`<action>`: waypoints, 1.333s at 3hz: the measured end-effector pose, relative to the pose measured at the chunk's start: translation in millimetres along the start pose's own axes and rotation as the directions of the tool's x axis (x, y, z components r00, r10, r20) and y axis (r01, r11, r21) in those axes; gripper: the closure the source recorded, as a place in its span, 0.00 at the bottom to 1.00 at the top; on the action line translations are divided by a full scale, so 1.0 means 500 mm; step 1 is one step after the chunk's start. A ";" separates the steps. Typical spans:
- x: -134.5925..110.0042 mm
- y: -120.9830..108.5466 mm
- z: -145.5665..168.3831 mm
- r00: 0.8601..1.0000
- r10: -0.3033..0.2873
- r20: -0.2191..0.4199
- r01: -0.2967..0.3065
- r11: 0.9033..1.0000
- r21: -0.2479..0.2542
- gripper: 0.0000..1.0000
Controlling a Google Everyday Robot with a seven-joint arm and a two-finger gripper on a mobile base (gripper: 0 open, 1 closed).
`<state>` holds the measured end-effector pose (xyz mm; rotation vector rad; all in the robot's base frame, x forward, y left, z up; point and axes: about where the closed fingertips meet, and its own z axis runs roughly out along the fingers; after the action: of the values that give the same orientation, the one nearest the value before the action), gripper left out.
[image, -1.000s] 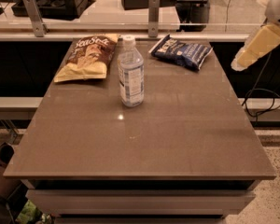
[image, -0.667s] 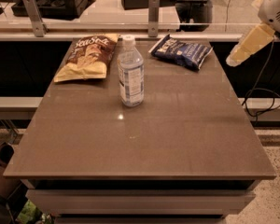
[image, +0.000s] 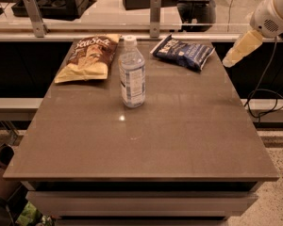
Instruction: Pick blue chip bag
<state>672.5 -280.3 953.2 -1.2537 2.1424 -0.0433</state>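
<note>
a: where's the blue chip bag (image: 183, 52)?

b: lying flat at the far right corner of the tabletop (image: 179, 140), untouched. a water bottle (image: 131, 74) stands to its left, apart from it, and a bigger brown-and-yellow chip bag (image: 87, 58) lies beyond that at the far left.

a: and the gripper (image: 228, 60)?

b: in the air off the tabletop's right edge, near the blue chip bag but not touching it, pointing down and left. it is wide open.

a: what has just changed?

b: over the last second the gripper has slid left, closing in on the bag. nothing on the tabletop has moved.

a: so what does that mean?

b: i'd say the approach is under way and the pick not yet begun. it must next come over the bag and drop onto it, and nothing blocks it on that side.
</note>
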 end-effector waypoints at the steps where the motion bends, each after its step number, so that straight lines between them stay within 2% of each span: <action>1: 0.000 0.000 0.000 1.000 0.000 0.000 0.000 1.000 0.000 0.00; 2: -0.011 -0.007 0.033 1.000 0.012 0.016 -0.012 1.000 -0.006 0.00; 3: -0.039 -0.010 0.103 0.999 0.028 0.039 -0.027 0.999 -0.022 0.00; 4: -0.044 -0.012 0.159 0.995 0.072 0.061 -0.071 0.997 -0.032 0.00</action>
<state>727.9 -244.0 903.6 -1.1788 2.1393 0.0578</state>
